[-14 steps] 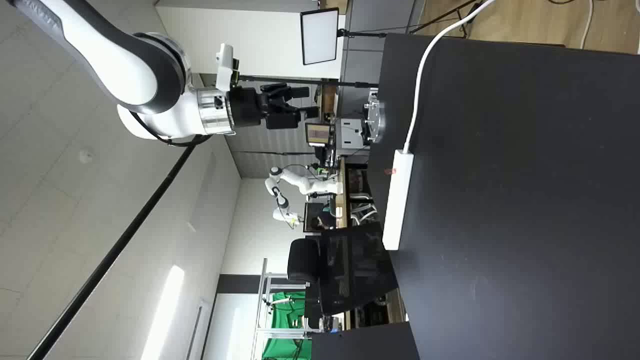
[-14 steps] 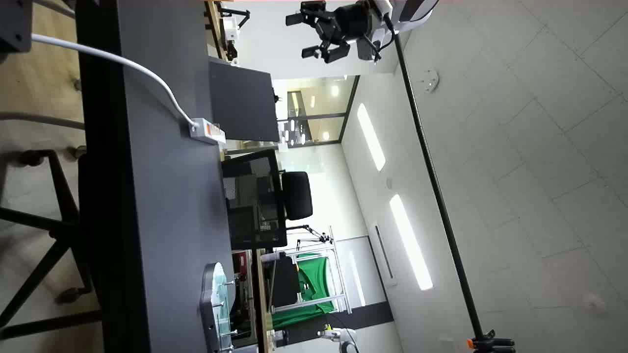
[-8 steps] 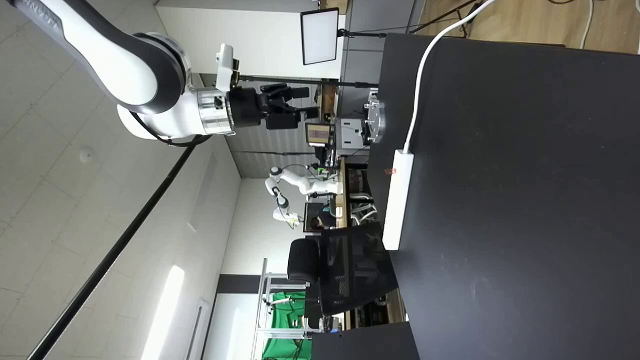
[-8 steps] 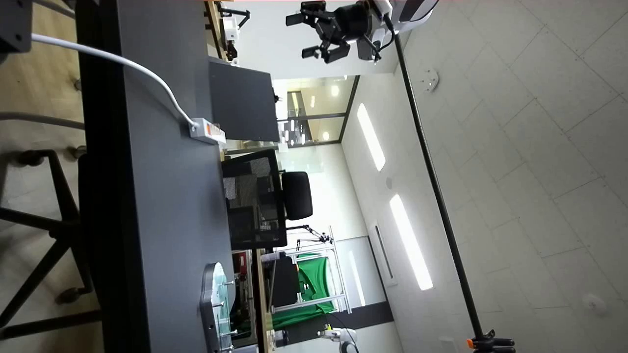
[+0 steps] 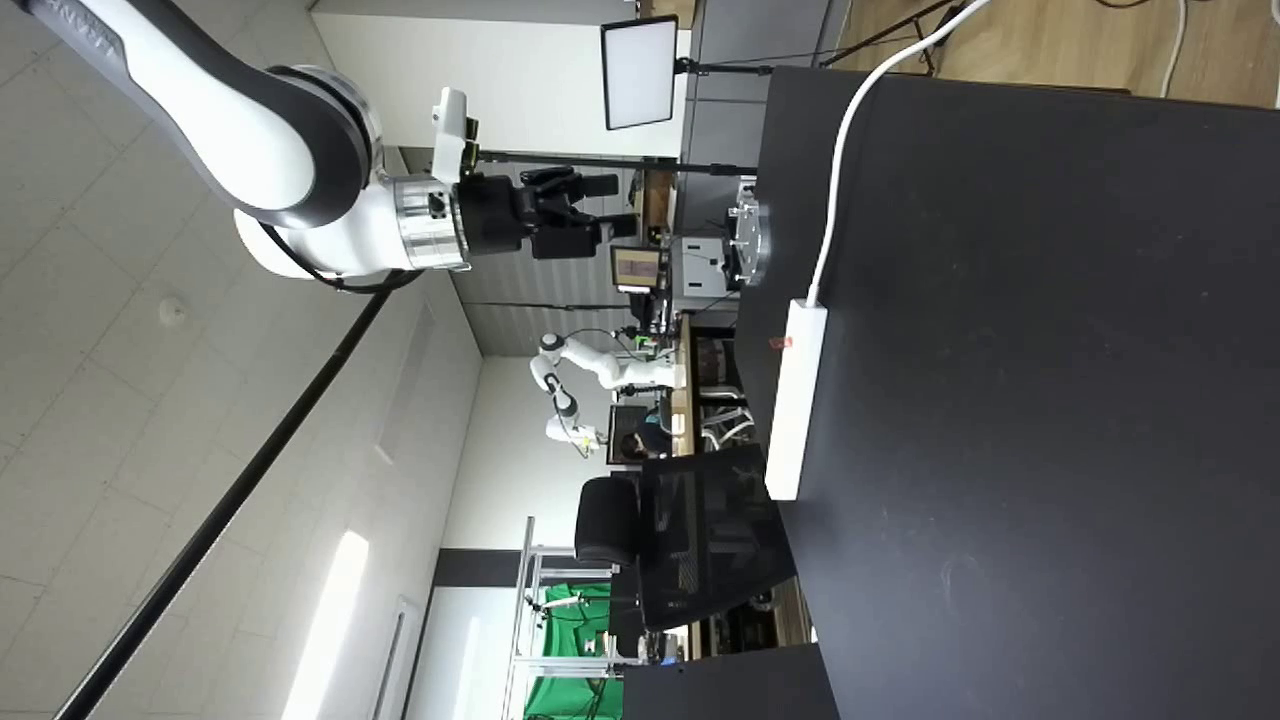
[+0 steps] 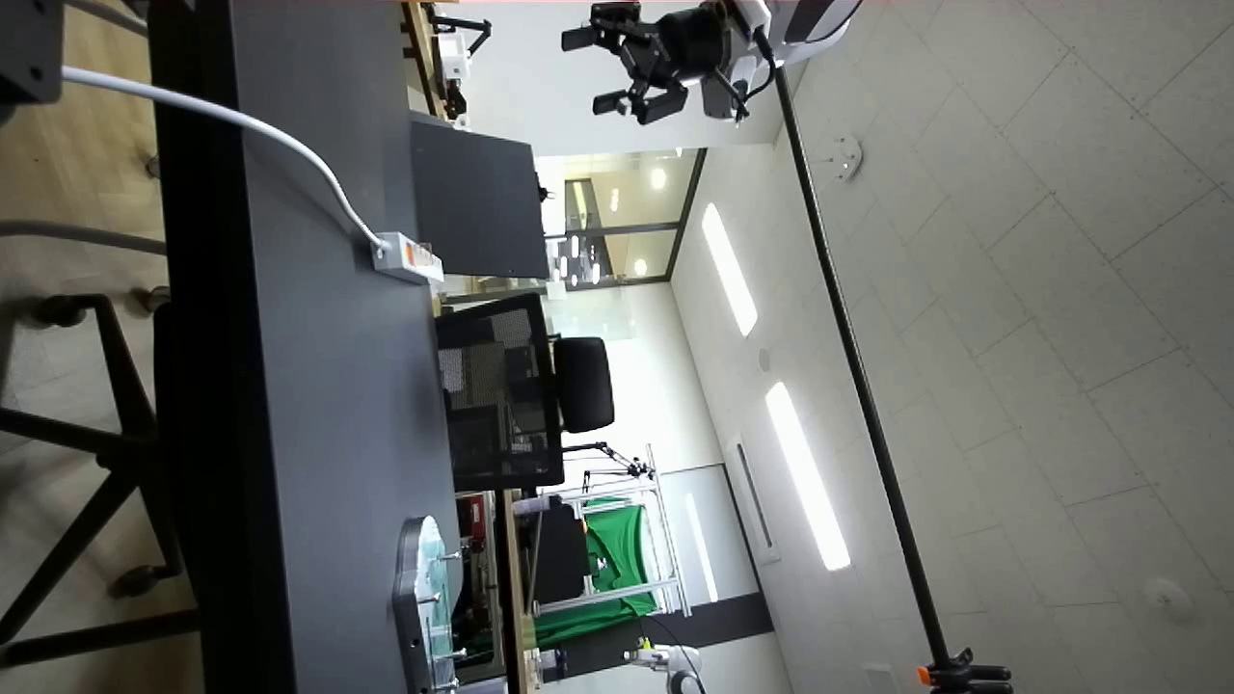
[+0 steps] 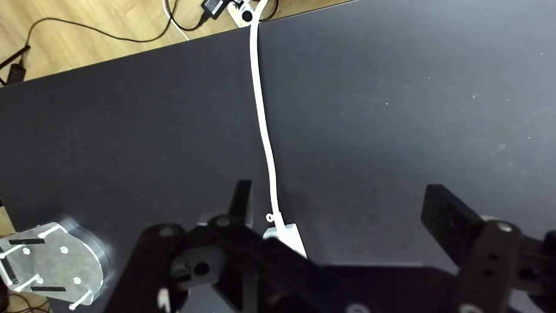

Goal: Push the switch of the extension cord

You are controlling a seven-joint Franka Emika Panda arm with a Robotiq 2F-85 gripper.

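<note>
Nothing visibly shifts over the last moment: the tool [image 7: 339, 205] hangs high above the tabletop [image 7: 391, 130], its fingers [image 7: 451, 224] released and spread wide, holding nothing. For the task this likely means the push has yet to begin; in both exterior views the tool stands well apart from the extension cord [image 5: 795, 400].

In the wrist view one end of the cord shows beyond the fingers, and the tool hides the rest. The cord lies on the tabletop, inward from the edge at the top of that view; its cable [image 7: 262, 117] runs to that edge and over it. An orange patch, probably the switch [image 6: 411, 255], sits near the cable end; whether it is on or off cannot be told. Further out, a bolted plate [image 7: 56, 267] lies by the adjoining edge, well apart from the cord.

The next move probably calls for lowering and narrowing the fingers; an off-centre press might slide the cord.
</note>
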